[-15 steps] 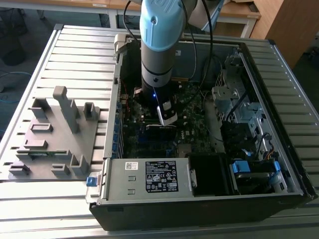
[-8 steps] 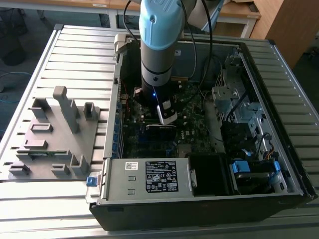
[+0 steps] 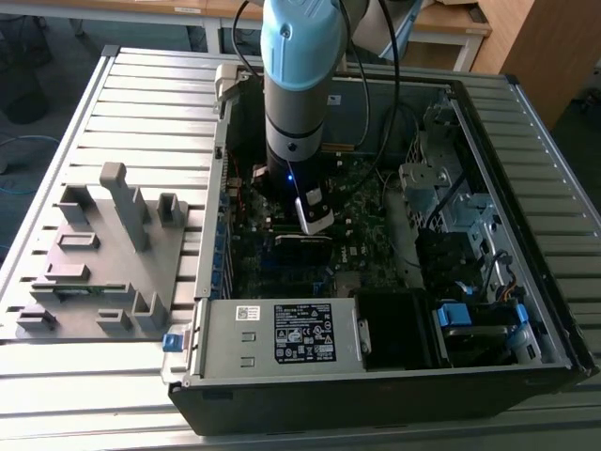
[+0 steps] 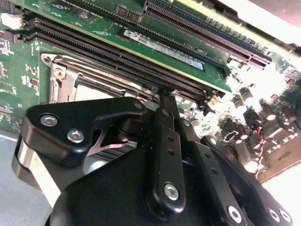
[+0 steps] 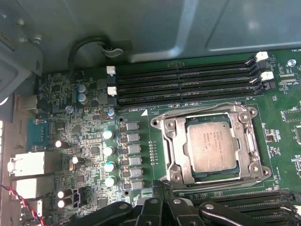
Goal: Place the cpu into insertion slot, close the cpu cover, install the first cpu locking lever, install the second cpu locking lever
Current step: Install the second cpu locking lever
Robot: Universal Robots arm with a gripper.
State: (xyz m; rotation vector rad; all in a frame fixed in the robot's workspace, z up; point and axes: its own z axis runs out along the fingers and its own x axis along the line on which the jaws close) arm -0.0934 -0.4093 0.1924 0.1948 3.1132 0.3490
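While I hold the arm inside the open computer case (image 3: 376, 395) on the slatted table (image 3: 141, 103), the end effector (image 3: 315, 214) hangs low above the motherboard (image 5: 94, 141); I cannot tell its finger state. Just beyond its black linkage: cpu (image 5: 210, 145), dull silver-grey square, seated in the insertion slot (image 5: 194, 175), the cpu cover (image 5: 174, 146) framing it. Memory slots (image 5: 188, 84) run close along one edge. Case walls ring the board.
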